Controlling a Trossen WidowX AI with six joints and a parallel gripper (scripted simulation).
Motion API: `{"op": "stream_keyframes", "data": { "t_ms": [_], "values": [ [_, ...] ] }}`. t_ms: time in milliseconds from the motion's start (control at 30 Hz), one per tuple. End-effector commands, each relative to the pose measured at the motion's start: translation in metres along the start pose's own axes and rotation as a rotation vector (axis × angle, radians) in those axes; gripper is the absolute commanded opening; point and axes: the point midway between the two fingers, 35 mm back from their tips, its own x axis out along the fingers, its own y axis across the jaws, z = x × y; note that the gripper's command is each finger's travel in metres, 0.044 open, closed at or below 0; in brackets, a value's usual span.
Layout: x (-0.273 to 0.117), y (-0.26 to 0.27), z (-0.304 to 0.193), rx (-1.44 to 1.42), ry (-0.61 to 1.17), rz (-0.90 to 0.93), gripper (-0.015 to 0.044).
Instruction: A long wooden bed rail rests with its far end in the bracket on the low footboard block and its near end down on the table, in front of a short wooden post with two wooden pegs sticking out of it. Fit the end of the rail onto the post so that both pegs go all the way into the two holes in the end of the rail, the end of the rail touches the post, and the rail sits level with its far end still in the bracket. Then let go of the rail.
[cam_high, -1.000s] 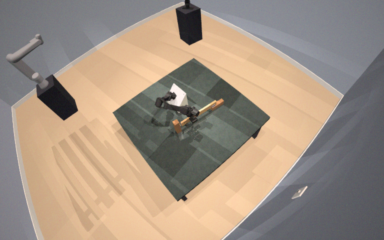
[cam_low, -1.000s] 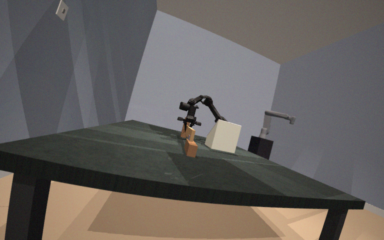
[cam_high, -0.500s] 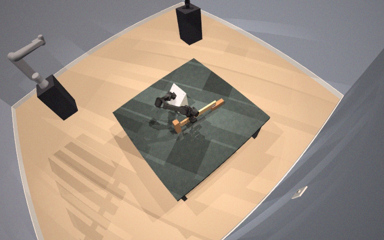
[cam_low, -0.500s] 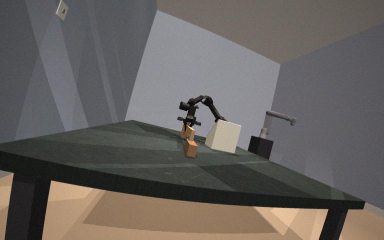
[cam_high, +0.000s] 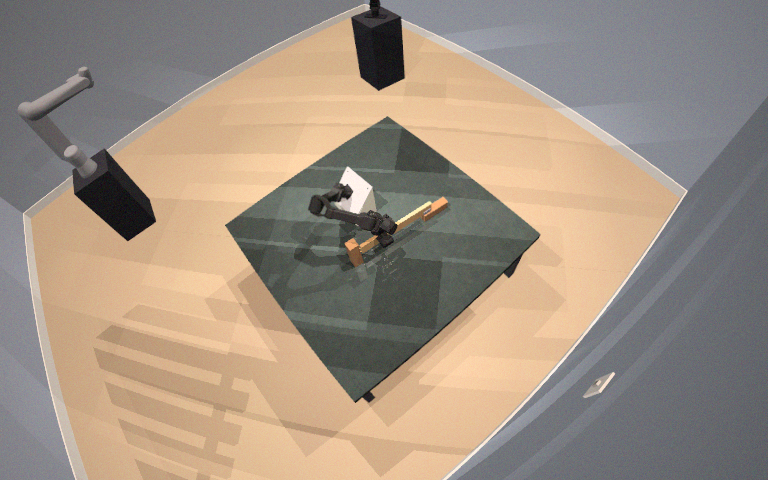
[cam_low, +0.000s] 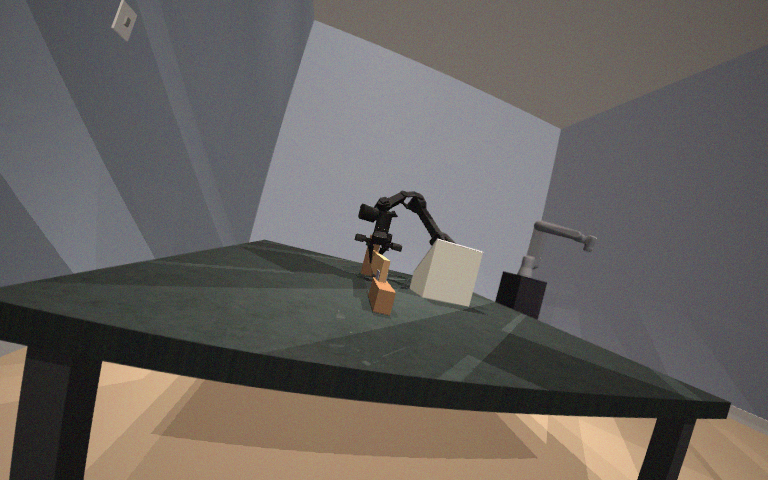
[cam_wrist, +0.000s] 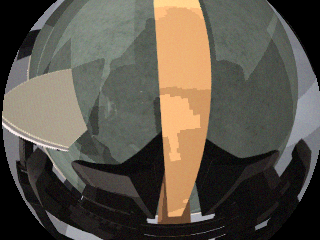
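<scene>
Near to far, from the exterior view: low footboard block sits on the table (cam_low: 226, 316), closest to camera. Behind it the far end of the rail (cam_low: 381, 263) rests in the block's bracket (pegs and holes too small to make out here). Gripper (cam_low: 378, 247) comes down onto the rail from above, clenched on it across its width.

Top view: rail (cam_high: 404, 221) runs diagonally from the post (cam_high: 353, 252) to the footboard block (cam_high: 436, 207), far end at the block. Can't tell whether the near end touches the post face or stops just short. Gripper (cam_high: 386, 233) grasps the rail nearer the post end than the block end. The arm reaches over from its base beside the white box (cam_high: 357, 191).

Wrist view: rail (cam_wrist: 180, 94) fills the middle of the frame as a long vertical strip, passing between the dark fingers at the bottom. White box (cam_wrist: 40, 110) is off to the left, well apart from the rail.
</scene>
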Motion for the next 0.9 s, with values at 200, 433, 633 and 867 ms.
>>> {"op": "stream_keyframes", "data": {
  "t_ms": [200, 433, 633, 867],
  "values": [
    [-0.0005, -0.0001, -0.0036, -0.004, 0.001, -0.001, 0.0000],
    [-0.0012, -0.0002, -0.0056, -0.004, 0.001, -0.001, 0.0000],
    [-0.0013, -0.0002, -0.0076, -0.004, 0.002, -0.001, 0.0000],
    [-0.0008, -0.0001, -0.0098, -0.004, 0.002, -0.001, 0.0000]
  ]
}}
